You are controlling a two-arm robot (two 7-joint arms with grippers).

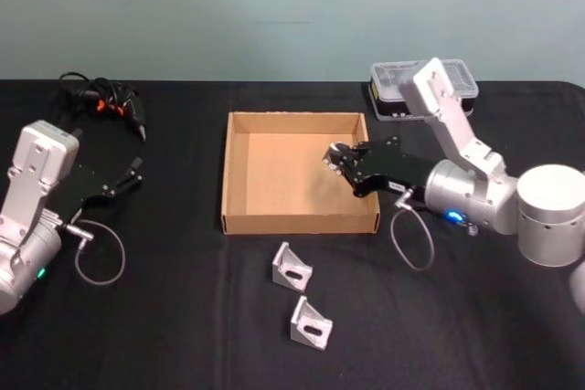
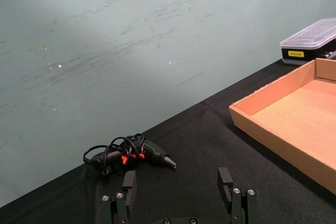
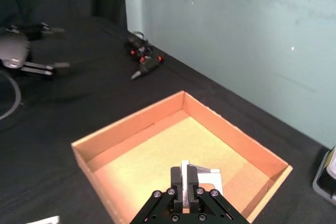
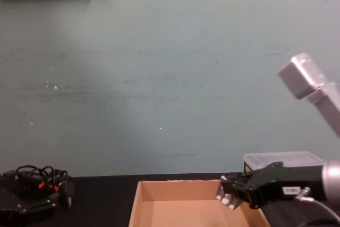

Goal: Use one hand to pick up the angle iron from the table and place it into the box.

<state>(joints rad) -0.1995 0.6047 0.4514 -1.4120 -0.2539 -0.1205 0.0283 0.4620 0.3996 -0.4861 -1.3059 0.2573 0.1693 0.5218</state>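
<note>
My right gripper (image 1: 340,163) hangs over the right side of the tan cardboard box (image 1: 297,223), shut on a silver angle iron (image 1: 330,158). In the right wrist view the angle iron (image 3: 209,180) sits between the closed fingers (image 3: 179,190), above the box floor (image 3: 157,161). From the chest view the held angle iron (image 4: 227,200) is just above the box's rim (image 4: 180,183). Two more angle irons (image 1: 292,267) (image 1: 311,323) lie on the black table (image 1: 183,317) in front of the box. My left gripper (image 1: 135,171) rests open at the far left.
A clear-lidded plastic case (image 1: 398,89) stands behind the right arm at the back right. A black tool with tangled cables (image 1: 105,102) lies at the back left, also ahead of the left gripper (image 2: 178,187) as the tool (image 2: 131,156).
</note>
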